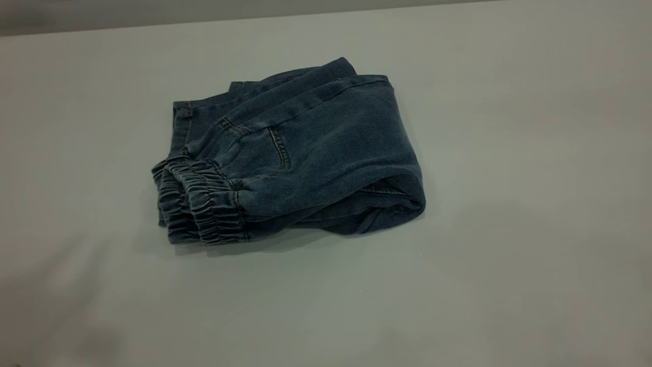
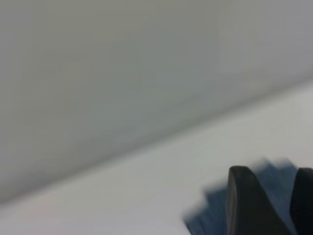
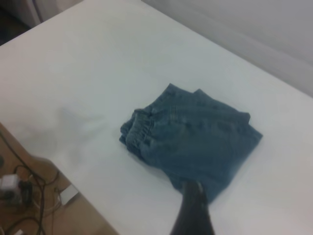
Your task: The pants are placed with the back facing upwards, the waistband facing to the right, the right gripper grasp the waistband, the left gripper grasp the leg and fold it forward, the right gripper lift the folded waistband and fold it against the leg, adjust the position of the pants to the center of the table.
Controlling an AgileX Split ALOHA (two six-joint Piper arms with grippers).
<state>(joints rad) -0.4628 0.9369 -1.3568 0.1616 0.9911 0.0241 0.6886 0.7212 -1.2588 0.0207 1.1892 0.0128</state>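
The pants (image 1: 305, 153) lie folded mid-desk (image 1: 509, 255), waistband (image 1: 204, 204) stacked — folding looks finished; both grippers hang clear, fingers' spacing I cannot tell — only a centring nudge may remain

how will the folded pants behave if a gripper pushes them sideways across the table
The pants are soft layered denim, so they would probably bunch or unfold rather than slide as one block. The gathered waistband looks thick and may drag. The smooth table should offer little grip.
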